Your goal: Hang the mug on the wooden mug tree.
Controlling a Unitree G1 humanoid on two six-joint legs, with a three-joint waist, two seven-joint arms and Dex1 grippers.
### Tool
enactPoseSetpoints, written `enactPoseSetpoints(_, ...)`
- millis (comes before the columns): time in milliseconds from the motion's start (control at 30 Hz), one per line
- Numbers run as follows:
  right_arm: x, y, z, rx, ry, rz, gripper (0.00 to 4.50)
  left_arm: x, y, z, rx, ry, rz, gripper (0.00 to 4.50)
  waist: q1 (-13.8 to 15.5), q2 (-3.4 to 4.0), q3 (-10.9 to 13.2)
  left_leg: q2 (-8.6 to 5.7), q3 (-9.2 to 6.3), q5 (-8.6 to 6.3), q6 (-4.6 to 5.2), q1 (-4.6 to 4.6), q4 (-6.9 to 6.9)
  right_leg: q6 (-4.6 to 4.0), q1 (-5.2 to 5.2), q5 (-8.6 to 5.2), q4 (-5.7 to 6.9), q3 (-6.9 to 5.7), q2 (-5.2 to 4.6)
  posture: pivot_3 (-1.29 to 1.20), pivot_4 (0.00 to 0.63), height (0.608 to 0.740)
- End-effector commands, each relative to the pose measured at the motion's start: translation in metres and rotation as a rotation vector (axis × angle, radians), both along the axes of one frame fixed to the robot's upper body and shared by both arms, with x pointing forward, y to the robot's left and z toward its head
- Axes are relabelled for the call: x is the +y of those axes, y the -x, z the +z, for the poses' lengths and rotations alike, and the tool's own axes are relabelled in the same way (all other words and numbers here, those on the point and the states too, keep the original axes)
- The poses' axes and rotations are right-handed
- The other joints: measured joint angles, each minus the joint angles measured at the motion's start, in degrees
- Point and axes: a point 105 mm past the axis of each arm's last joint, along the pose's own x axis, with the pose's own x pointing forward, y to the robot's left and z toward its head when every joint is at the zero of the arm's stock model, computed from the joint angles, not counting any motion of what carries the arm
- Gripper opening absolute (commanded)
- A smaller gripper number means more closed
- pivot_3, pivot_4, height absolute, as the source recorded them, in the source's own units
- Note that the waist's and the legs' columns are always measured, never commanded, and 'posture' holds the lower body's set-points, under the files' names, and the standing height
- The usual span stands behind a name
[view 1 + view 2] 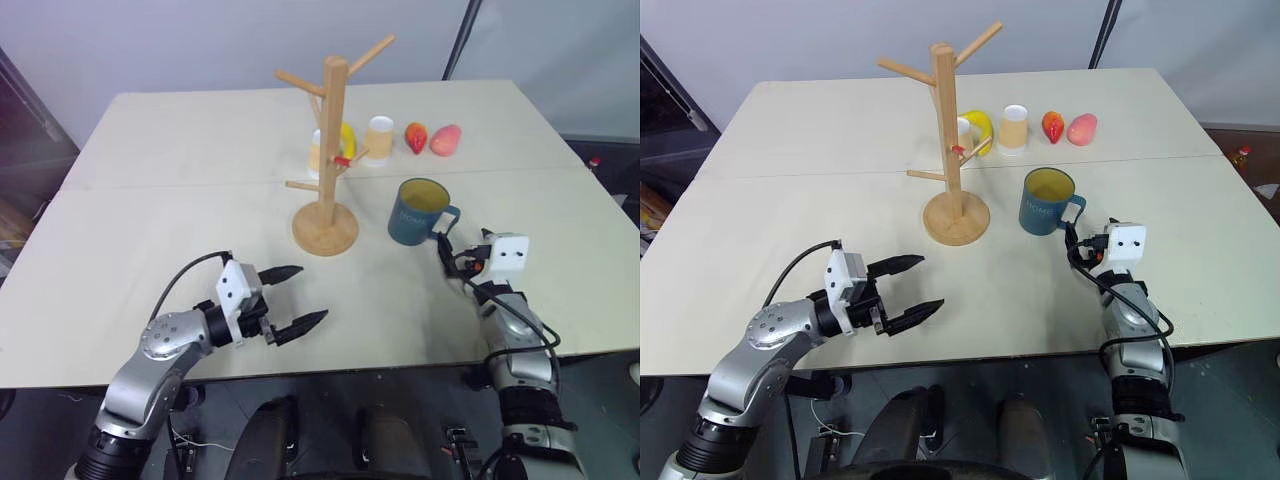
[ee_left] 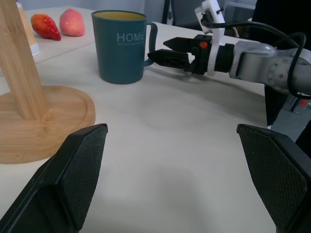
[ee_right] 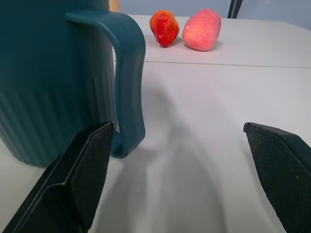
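Note:
The dark teal mug [image 1: 416, 213] stands upright on the table, right of the wooden mug tree [image 1: 332, 150], with its handle [image 3: 129, 73] turned toward my right arm. My right gripper [image 3: 180, 167] is open and level just behind the handle, one finger [image 3: 82, 174] close beside the handle's lower end, holding nothing. From the left wrist view the right gripper [image 2: 163, 50] points at the handle. My left gripper [image 1: 312, 293] hovers open and empty over the table in front of the tree's round base [image 1: 325, 232], pointing toward the mug.
Beyond the tree stand two pale cups [image 1: 379, 138], a banana [image 1: 348, 138], a red fruit [image 1: 416, 137] and a peach [image 1: 446, 139]. A seam [image 1: 180, 186] runs across the table. The tree's pegs stick out toward both sides.

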Motion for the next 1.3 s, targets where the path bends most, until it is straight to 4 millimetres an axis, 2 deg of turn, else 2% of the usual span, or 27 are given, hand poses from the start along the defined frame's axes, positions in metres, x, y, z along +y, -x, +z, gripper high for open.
enactPoseSetpoints(33,-0.004,-0.005,0.014,-0.05,0.017,-0.013,4.39,-0.004,0.004,0.01,-0.046,0.003,-0.027,4.5,0.01,0.0,0.0,0.0,0.0,0.0,0.0,0.0,0.0,0.0,0.0,0.0,0.0,0.0,0.0,0.0,0.15,0.74)
enactPoseSetpoints(300,-0.002,-0.014,0.013,-0.039,0.017,0.006,4.39,-0.005,0.005,0.011,-0.051,0.001,-0.026,4.5,-0.01,0.0,0.0,0.0,0.0,0.0,0.0,0.0,0.0,0.0,0.01,0.0,0.0,0.0,0.02,0.0,0.15,0.74)
enactPoseSetpoints(333,-0.001,-0.015,0.013,-0.038,0.015,0.012,4.16,-0.004,0.005,0.011,-0.05,0.0,-0.025,4.5,-0.02,0.0,0.0,0.0,0.0,0.0,0.0,0.0,0.0,0.0,0.0,0.0,0.0,0.0,0.02,0.0,0.15,0.74)
enactPoseSetpoints(400,0.002,-0.017,0.013,-0.037,0.008,0.029,3.5,-0.004,0.005,0.01,-0.049,-0.002,-0.022,4.5,-0.01,0.0,0.0,0.0,0.0,0.0,0.0,0.0,0.0,0.0,0.01,0.0,0.0,0.0,0.03,0.0,0.15,0.74)
enactPoseSetpoints(600,0.013,-0.02,0.012,-0.035,-0.024,0.094,0.36,-0.003,0.004,0.01,-0.05,-0.005,-0.013,4.5,0.01,0.0,0.0,0.0,0.0,0.0,0.0,0.0,0.01,0.01,0.01,0.0,0.0,0.0,0.03,0.0,0.15,0.74)
enactPoseSetpoints(633,0.015,-0.02,0.013,-0.035,-0.028,0.104,0.07,-0.003,0.004,0.011,-0.05,-0.005,-0.012,4.5,0.0,0.0,0.0,0.0,0.0,0.0,0.0,0.0,0.01,0.01,0.02,0.0,0.0,0.0,0.02,0.0,0.15,0.74)
enactPoseSetpoints(800,0.026,-0.014,0.021,-0.061,-0.004,0.173,0.07,-0.001,0.004,0.011,-0.052,-0.01,0.0,4.5,-0.02,0.01,0.01,0.01,0.0,0.0,0.0,0.0,0.0,0.01,0.0,0.0,0.0,0.0,0.02,0.0,0.15,0.74)
enactPoseSetpoints(933,0.068,0.008,0.054,-0.133,0.366,0.453,0.07,0.007,-0.001,0.012,-0.061,-0.016,0.035,4.5,0.07,0.11,0.07,-0.01,0.01,0.0,0.0,-0.02,0.01,0.01,-0.01,0.0,0.0,0.01,-0.01,0.0,0.15,0.74)
enactPoseSetpoints(1067,0.095,0.026,0.09,-0.214,0.62,0.611,0.07,0.013,-0.005,0.012,-0.067,-0.025,0.052,4.5,0.03,0.1,0.07,0.03,-0.01,0.0,0.0,0.0,0.01,0.0,-0.02,0.0,0.0,0.0,-0.03,0.0,0.15,0.74)
enactPoseSetpoints(1200,0.114,0.034,0.122,-0.274,0.715,0.658,0.07,0.015,-0.008,0.012,-0.075,-0.027,0.061,4.5,0.15,0.07,0.07,0.03,-0.02,0.0,0.0,-0.01,0.01,-0.04,-0.01,-0.03,-0.03,-0.01,-0.12,0.0,0.15,0.74)
enactPoseSetpoints(1300,0.125,0.035,0.136,-0.279,0.765,0.664,0.07,0.017,-0.01,0.013,-0.084,-0.025,0.069,4.5,0.23,0.06,0.08,0.02,-0.02,-0.01,0.0,-0.02,0.01,-0.04,-0.01,-0.03,-0.05,-0.02,-0.15,0.0,0.15,0.74)
